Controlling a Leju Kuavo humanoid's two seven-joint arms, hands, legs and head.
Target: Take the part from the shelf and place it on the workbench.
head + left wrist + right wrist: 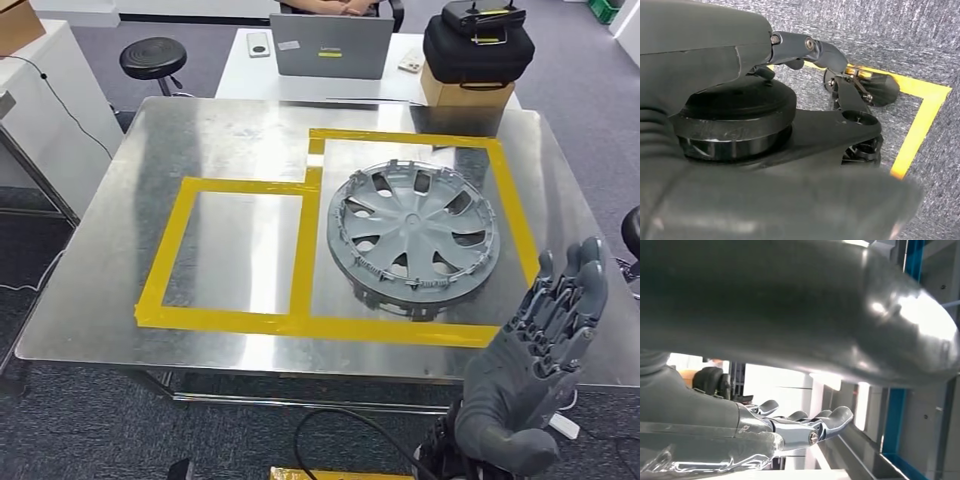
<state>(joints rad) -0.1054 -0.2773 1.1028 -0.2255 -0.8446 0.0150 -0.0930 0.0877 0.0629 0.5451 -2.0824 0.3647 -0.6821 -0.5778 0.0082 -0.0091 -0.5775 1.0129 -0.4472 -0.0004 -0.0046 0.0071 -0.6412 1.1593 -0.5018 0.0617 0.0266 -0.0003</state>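
Here the left robot hand [828, 55] hung over carpeted floor, its grasp impossible to judge; the grey part [413, 235] lay flat on the bench [113, 250] inside yellow tape; the right robot hand [540, 360] hovered empty beside it, fingers spread.

On your bench [113, 260], the wheel cover [413, 232] lies inside the right taped frame [513, 210], with the left frame [170, 255] beside it. Behind stands a laptop [332, 45], apparently on another table [241, 75].
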